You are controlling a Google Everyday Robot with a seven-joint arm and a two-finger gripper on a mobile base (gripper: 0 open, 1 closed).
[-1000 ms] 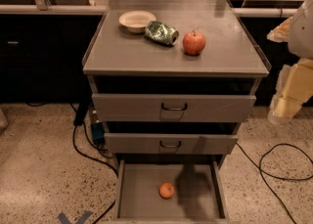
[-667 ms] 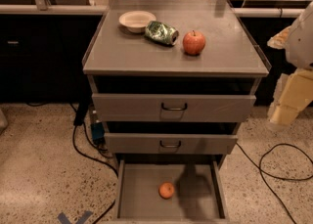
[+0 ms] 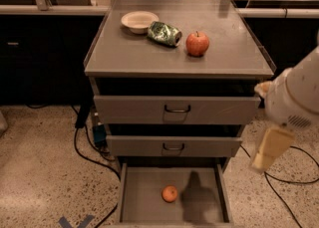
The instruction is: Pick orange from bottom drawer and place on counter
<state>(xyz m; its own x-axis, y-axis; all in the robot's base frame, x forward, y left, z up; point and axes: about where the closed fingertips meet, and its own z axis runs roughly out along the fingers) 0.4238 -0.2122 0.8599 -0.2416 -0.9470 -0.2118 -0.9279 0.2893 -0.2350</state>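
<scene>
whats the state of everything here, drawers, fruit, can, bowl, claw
bottom drawer: pulled open
orange: lying on the bottom drawer's floor, nothing touching it
middle drawer: out a little
top drawer: out a little
can: on its side on the counter, dented
apple: upright on the counter
bowl: upright, looks empty
claw: right of the cabinet, away from the orange

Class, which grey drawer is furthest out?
The lowest grey drawer, holding the small orange fruit; the top drawer and middle drawer barely protrude. The gripper hangs right of it.
</scene>
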